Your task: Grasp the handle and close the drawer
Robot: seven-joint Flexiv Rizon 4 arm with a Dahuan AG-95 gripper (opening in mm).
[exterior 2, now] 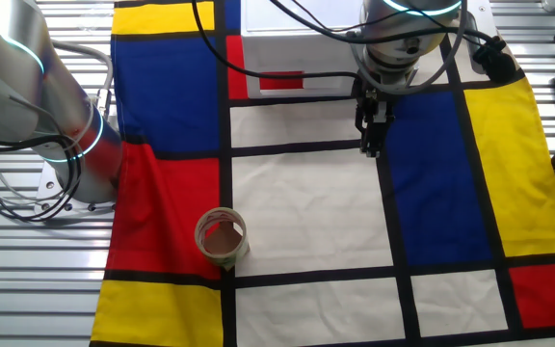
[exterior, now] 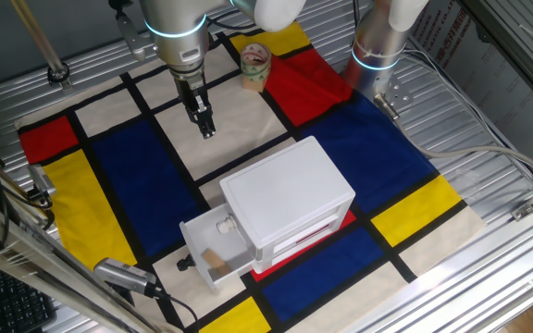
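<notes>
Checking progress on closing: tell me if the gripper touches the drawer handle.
Apart. One fixed view shows the gripper far behind the cabinet, the handle untouched.

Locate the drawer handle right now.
In one fixed view, the handle sticks out of the open drawer front at lower left of the white cabinet, far from the gripper; the other fixed view doesn't show it.

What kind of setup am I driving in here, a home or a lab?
Most likely a robotics lab bench: ribbed aluminium table, colour-block test cloth, a second silver robot arm beside the working gripper, and a small white plastic cabinet.
</notes>
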